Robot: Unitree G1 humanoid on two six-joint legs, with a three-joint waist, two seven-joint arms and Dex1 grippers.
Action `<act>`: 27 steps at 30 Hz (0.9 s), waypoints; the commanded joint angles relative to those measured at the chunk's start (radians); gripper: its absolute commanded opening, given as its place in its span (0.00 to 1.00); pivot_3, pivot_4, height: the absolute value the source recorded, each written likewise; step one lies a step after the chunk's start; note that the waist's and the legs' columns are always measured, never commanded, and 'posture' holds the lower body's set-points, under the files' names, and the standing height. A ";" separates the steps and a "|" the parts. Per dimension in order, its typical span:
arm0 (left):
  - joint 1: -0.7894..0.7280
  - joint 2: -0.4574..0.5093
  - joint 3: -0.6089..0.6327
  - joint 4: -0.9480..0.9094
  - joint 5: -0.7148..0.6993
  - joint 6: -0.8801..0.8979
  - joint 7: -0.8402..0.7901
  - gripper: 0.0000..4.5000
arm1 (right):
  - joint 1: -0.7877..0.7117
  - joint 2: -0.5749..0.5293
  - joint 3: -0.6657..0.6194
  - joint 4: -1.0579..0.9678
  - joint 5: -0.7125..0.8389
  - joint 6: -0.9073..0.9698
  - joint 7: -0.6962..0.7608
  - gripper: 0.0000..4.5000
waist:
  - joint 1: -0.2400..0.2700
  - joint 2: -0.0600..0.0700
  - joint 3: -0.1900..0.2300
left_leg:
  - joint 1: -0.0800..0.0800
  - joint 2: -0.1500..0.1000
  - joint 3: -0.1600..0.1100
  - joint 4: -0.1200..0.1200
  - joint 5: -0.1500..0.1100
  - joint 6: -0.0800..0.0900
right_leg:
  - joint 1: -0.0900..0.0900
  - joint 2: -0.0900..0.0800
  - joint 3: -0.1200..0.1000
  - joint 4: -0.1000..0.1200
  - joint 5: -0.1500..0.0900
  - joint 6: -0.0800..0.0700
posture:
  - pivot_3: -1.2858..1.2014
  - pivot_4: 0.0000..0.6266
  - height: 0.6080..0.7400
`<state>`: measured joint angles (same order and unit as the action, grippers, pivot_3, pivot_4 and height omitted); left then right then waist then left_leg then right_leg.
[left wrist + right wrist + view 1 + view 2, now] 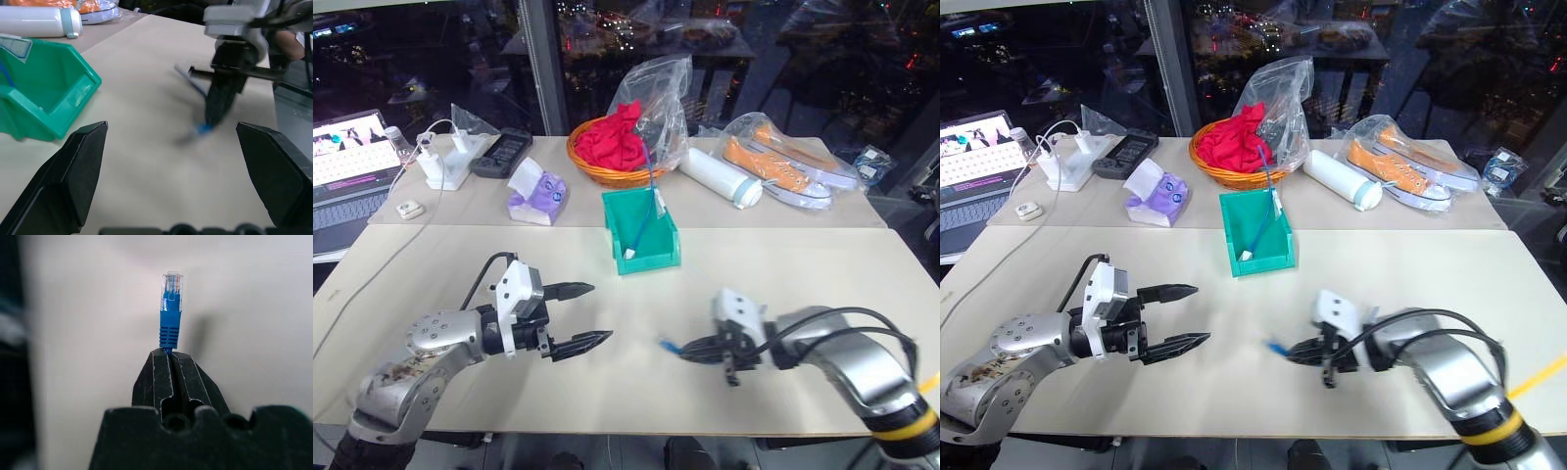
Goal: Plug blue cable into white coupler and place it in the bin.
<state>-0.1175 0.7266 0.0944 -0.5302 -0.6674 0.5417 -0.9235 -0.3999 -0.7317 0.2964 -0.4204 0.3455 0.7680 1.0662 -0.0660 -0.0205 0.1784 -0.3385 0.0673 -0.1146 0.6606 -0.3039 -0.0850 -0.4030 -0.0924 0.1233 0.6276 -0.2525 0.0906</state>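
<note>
Right hand clamped on blue cable, left hand wide open with nothing in it.

Right hand (690, 350) pinched the blue cable (170, 318) just behind its clear plug (plug stuck out past the fingertips), low over the surface (783, 274). Left hand (579, 315) hovered near, facing it, fingers spread. The bin (651, 257) sat further back at mid-surface, another blue cord and something small and white inside.

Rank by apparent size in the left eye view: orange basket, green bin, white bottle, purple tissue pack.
1. orange basket
2. green bin, close to the basket, and nearer the camera, so unsure
3. white bottle
4. purple tissue pack, close to the bottle
</note>
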 commanded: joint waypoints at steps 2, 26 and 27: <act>-0.028 0.022 -0.012 0.006 0.013 -0.021 -0.034 1.00 | -0.159 0.114 0.173 0.148 -0.137 -0.018 -0.061 0.01 | 0.004 0.000 0.000 | 0.000 0.000 0.000 0.000 0.000 0.000 | -0.001 0.000 0.000 0.000 0.000 0.000 | 0.52 0.24 0.86; -0.279 -0.120 -0.356 0.561 0.353 -0.358 -0.323 1.00 | -0.028 0.072 -0.280 -0.119 0.086 0.160 -0.163 0.76 | 0.017 0.000 0.000 | -0.002 0.000 -0.001 0.000 -0.001 0.004 | -0.003 0.000 -0.002 -0.001 0.002 -0.001 | 0.52 0.24 0.86; -0.284 -0.121 -0.358 0.580 0.357 -0.367 -0.333 1.00 | -0.019 0.073 -0.305 -0.137 0.105 0.175 -0.176 0.76 | 0.018 0.000 0.000 | -0.002 0.000 -0.001 0.000 -0.002 0.005 | -0.003 0.000 -0.002 -0.001 0.002 -0.001 | 0.52 0.24 0.86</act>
<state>-0.3903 0.6015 -0.2624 0.0318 -0.3163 0.2091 -1.2305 -0.4201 -0.6581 0.0601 -0.4945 0.4031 0.9131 0.9103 -0.0484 -0.0200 0.1786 -0.3418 0.0671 -0.1153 0.6609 -0.3058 -0.0799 -0.4060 -0.0921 0.1214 0.6258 -0.2503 0.0899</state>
